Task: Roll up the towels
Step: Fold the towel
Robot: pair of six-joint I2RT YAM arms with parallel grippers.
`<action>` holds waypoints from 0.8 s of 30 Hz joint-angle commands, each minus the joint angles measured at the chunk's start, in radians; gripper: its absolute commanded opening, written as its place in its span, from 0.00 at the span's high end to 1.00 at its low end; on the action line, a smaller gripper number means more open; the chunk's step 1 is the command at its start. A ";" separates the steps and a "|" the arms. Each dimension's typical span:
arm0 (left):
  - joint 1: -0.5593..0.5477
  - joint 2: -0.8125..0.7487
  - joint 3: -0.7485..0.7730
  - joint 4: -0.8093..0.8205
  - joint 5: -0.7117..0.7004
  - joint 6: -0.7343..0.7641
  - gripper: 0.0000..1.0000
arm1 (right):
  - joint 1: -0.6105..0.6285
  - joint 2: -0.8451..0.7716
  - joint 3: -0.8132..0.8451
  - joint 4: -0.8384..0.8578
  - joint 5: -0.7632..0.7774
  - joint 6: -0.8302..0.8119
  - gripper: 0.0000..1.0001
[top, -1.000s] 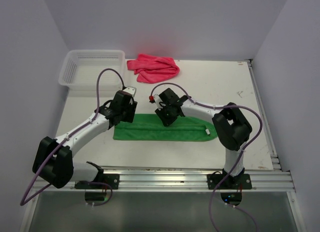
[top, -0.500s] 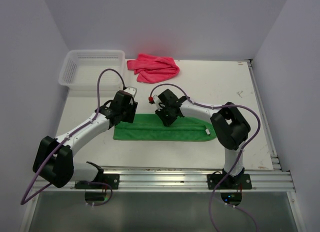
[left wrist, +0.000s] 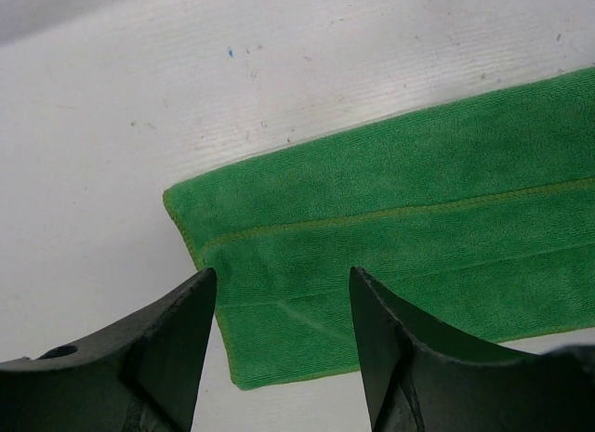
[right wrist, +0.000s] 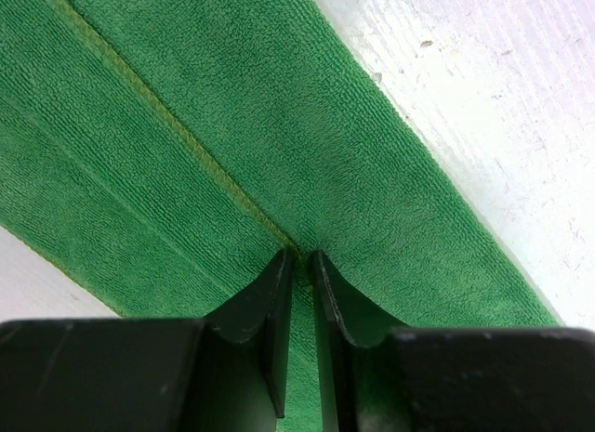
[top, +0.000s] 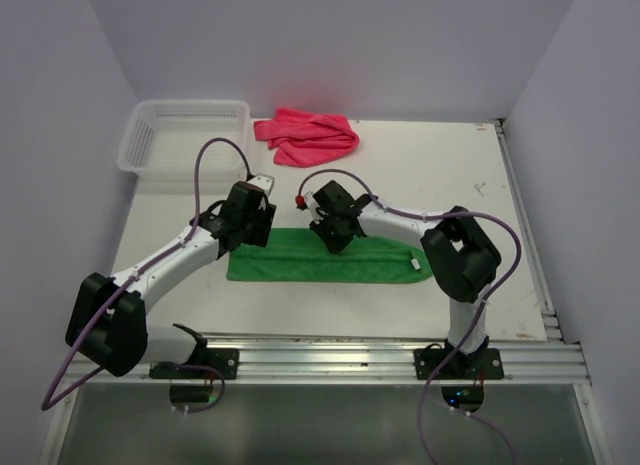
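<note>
The bright green fleecy towel lay flat on the white table, long axis left-right. My left gripper hung open over its left short end, likely the roll's start. The right gripper pinched the mid-length seam.

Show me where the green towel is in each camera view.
Top external: green towel lies flat, centre of picture.
Left wrist: green towel, short end showing, centre to right edge.
Right wrist: green towel fills most of the picture, diagonally.
Shared landmark: white table bordering it.
</note>
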 commanded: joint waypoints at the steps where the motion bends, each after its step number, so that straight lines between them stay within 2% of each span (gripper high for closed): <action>1: -0.008 0.005 0.030 -0.007 0.011 0.015 0.37 | 0.004 -0.057 -0.010 -0.029 0.033 0.009 0.80; 16: -0.008 0.006 0.032 -0.008 0.020 0.015 0.36 | 0.024 -0.106 -0.027 -0.017 0.083 0.032 0.77; 24: -0.008 0.008 0.032 -0.011 0.022 0.017 0.36 | 0.026 -0.110 -0.048 -0.014 0.088 0.028 0.79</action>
